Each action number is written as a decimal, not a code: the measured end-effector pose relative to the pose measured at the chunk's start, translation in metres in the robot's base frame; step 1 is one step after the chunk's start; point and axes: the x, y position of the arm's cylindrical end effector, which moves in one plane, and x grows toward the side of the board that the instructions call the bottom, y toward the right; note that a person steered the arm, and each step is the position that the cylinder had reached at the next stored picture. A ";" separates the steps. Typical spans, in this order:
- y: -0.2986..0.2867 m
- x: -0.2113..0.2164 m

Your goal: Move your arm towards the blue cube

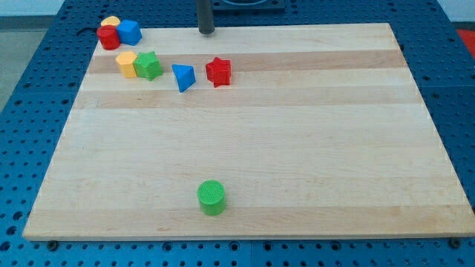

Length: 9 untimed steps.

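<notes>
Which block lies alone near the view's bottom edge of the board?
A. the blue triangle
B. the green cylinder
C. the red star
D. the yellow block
B: the green cylinder sits by itself near the view's bottom, while the other blocks cluster at the top left, away from my tip.

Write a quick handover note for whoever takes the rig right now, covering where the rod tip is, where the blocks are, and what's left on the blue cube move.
My tip sits at the board's top edge, a little left of centre, touching no block.
The blue cube is in the top left corner, to the tip's left, packed against the red block and the yellow block.
Below that group: yellow block against the green star, then the blue triangle and red star. The green cylinder stands alone near the bottom edge.
Done: nothing visibly yet. Left: slide the tip left along the top edge to the blue cube.
</notes>
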 end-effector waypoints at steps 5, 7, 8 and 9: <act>-0.009 -0.002; -0.018 -0.002; -0.018 -0.002; -0.021 -0.002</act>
